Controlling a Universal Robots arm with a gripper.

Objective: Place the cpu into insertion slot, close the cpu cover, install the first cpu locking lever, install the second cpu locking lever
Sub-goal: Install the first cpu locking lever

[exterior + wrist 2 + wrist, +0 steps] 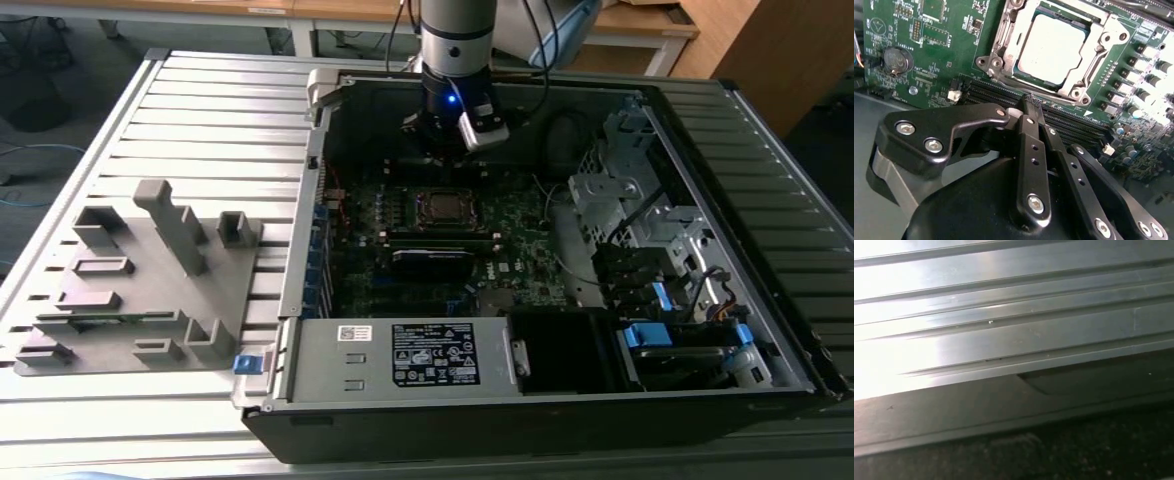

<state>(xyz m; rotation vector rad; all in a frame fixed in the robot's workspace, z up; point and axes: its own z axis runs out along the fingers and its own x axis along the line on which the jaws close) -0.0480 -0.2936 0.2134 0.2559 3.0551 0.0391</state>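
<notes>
The cpu [1054,47], a pale square chip, lies in the insertion slot [441,206] on the green board. The silvery cpu cover [1016,42] lies flat around it, and the chip's face shows through its window. I cannot tell how the locking levers stand. In the second wrist view my gripper [1030,102] hangs above the long memory slots beside the socket. Its two black fingers [1031,145] are pressed together with nothing between them. In the exterior view the gripper [445,155] sits inside the open case, just behind the socket.
Black memory slots [989,92] and a coin battery [896,59] lie near the socket. A black card [434,260] sits in front of it. The power supply box [400,355] and drive bays [641,200] crowd the case. A grey fixture tray [147,280] lies at the exterior view's left.
</notes>
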